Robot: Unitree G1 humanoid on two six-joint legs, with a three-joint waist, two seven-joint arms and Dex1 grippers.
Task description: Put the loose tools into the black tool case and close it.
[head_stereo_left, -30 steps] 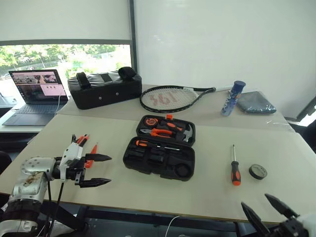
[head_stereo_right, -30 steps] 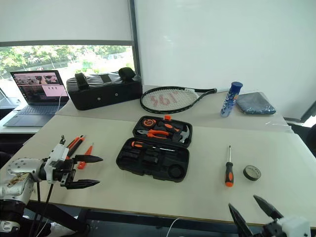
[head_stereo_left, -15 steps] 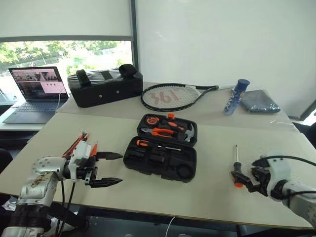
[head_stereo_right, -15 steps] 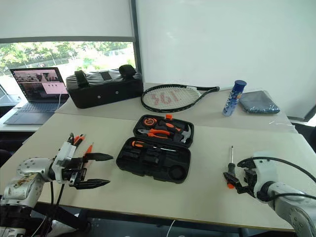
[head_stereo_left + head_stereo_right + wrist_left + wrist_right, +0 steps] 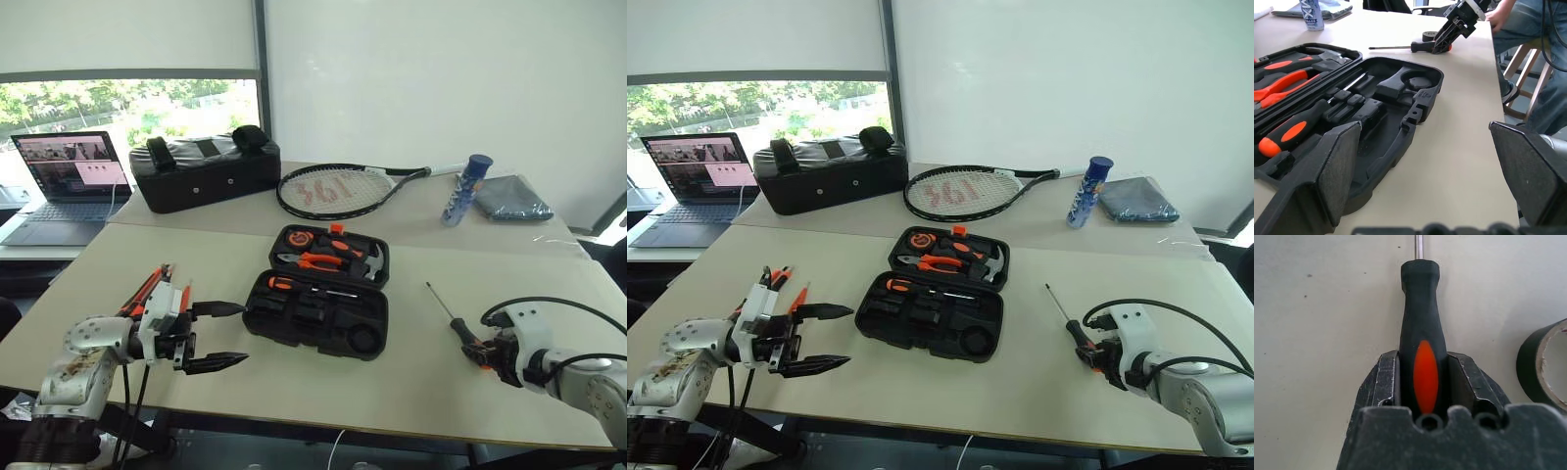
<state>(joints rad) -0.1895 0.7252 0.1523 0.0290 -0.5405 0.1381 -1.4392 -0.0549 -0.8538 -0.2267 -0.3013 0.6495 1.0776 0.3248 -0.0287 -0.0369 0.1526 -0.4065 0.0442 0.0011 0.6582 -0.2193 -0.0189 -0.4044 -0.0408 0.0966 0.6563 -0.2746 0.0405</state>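
The right gripper's fingers (image 5: 1388,377) are clamped on the handle of a screwdriver (image 5: 1420,328), one on each flank, with the orange inlay showing between them and the shaft running straight out ahead. The grip sits at the butt end, so a lift would likely leave the tip drooping; raising slowly and keeping the wrist level should stop the tool swinging. The tape roll (image 5: 1542,364) lies just beside the right gripper (image 5: 487,352), so the lift should go straight up and clear of it.

To the left, mid-table, the black tool case (image 5: 318,294) lies open; a long slot in its near half looks like the natural seat, and the shaft should be lined up with it before release. The left gripper (image 5: 223,336) hovers with fingers wide near the case's left edge, with more loose tools (image 5: 152,289) on the table (image 5: 411,392) behind it.
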